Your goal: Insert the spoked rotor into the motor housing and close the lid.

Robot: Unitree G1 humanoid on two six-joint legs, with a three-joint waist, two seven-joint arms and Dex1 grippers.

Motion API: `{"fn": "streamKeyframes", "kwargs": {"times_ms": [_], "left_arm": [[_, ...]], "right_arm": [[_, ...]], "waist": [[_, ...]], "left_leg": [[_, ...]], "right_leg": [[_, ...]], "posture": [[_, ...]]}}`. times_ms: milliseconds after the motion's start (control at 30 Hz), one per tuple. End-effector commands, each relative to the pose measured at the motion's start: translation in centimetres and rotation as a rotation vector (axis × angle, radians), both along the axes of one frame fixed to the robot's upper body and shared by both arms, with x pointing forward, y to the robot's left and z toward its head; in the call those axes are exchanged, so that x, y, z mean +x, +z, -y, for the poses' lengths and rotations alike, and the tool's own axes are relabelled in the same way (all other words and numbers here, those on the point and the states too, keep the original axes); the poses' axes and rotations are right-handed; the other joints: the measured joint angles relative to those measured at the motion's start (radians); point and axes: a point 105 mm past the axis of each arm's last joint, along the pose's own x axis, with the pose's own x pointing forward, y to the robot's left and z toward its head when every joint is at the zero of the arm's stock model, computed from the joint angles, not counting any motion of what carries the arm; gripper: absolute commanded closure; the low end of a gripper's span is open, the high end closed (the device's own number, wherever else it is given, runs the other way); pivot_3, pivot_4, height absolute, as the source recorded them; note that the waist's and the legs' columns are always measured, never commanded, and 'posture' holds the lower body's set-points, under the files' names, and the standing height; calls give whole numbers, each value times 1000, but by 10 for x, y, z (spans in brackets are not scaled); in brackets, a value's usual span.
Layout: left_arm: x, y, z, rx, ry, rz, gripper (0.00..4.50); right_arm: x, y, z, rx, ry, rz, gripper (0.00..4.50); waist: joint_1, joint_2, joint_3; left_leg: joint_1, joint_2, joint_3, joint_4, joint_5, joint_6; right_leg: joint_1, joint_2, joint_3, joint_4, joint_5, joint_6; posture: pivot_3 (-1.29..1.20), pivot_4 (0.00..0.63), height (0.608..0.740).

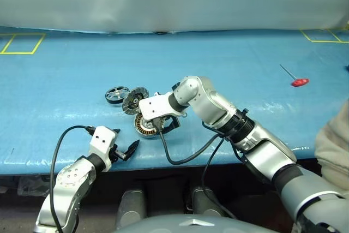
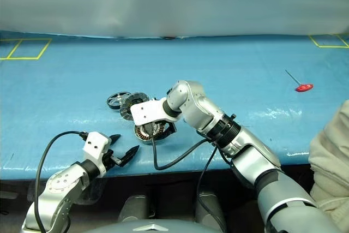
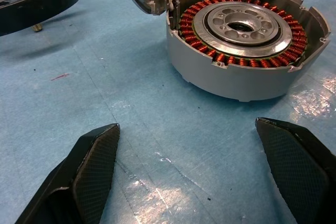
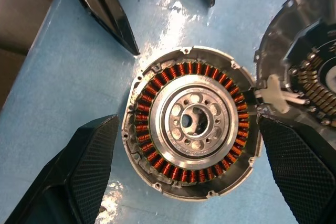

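The motor housing [image 4: 191, 121] lies open on the blue table, a ring of copper windings around its silver hub. Its ribbed lid [image 1: 134, 101] stands tilted open at the housing's far-left rim. Just left of the lid, the spoked rotor [image 1: 117, 94] with its black ring rests tilted on the table. My right gripper [image 4: 188, 124] hovers straight above the housing, pointing down, open, holding nothing. Near the table's front edge my left gripper [image 1: 124, 149] is open and empty, aimed at the housing [image 3: 247, 30] from a short distance.
A red-handled tool [image 1: 297, 81] lies far right on the table. Yellow tape squares [image 1: 22, 43] mark the back corners. A grey wall runs behind the table. A person's sleeve [image 1: 332, 140] shows at the right edge. Black cables [image 1: 185, 156] hang from both wrists.
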Motion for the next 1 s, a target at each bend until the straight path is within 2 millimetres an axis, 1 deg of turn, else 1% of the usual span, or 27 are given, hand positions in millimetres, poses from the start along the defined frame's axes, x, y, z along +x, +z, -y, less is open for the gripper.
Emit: {"fn": "streamKeyframes", "kwargs": {"times_ms": [33, 200, 300, 433, 500, 600, 633, 733, 833, 1000], "left_arm": [[3, 6, 4, -13, -27, 26, 0], [4, 7, 4, -15, -28, 28, 0], [3, 8, 3, -16, -24, 29, 0], [1, 9, 2, -14, -19, 37, 0], [0, 10, 2, -8, -21, 45, 0], [0, 12, 2, -11, -23, 59, 0], [0, 13, 3, -14, -25, 66, 0], [2, 18, 4, -9, -35, 99, 0], [3, 21, 4, -8, -39, 117, 0], [2, 22, 5, -3, -47, 124, 0]], "right_arm": [[-6, 30, 1, 102, 8, 40, 39], [-2, 38, 20, 174, -91, 52, 39], [8, 43, 40, 295, -267, 66, 39], [17, 44, 61, 567, -569, 35, 39], [16, 34, 76, 654, -691, 28, 39], [14, 20, 92, 756, -866, -4, 39], [13, 12, 96, 782, -927, -21, 39], [10, -13, 105, 790, -1049, -24, 39], [9, -25, 104, 867, -1132, -72, 39], [7, -43, 89, 891, -1140, -98, 39]], "waist": [[3, 0, 0], [9, 0, 0], [12, -1, 0], [11, -1, 0], [11, -1, 0], [11, -1, 0], [11, -1, 0], [10, -1, 0], [6, 0, 0], [1, 0, 0]], "left_leg": [[0, 0, 0, 0, 0, 0], [0, 0, 0, 0, 0, -1], [0, 0, 0, 0, 0, -1], [-2, 0, 0, -1, -1, -1], [-2, 0, 0, -2, -1, -1], [-2, 0, 0, -2, -1, -1], [-2, 0, 0, -2, -1, -2], [-2, 0, 0, -2, -1, -2], [0, 0, -1, -2, -1, -2], [1, 0, -6, -2, -1, -2]], "right_leg": [[0, 0, 0, 0, 0, -1], [0, 0, 0, -1, 0, -1], [0, 0, 0, -1, 0, -1], [1, 0, 0, 0, 0, -2], [1, 0, 0, 0, 0, -2], [0, 1, 0, 0, -2, -1], [0, 1, 0, 0, -2, 0], [0, 1, 0, -1, -3, 1], [0, 1, 0, -1, -3, 1], [-1, 2, 0, -1, -3, 1]], "posture": [[0, 150, 740], [0, 150, 740], [0, 150, 740], [0, 150, 740], [0, 150, 740], [0, 150, 740], [0, 150, 740], [0, 150, 740], [0, 150, 740], [0, 150, 740]]}}
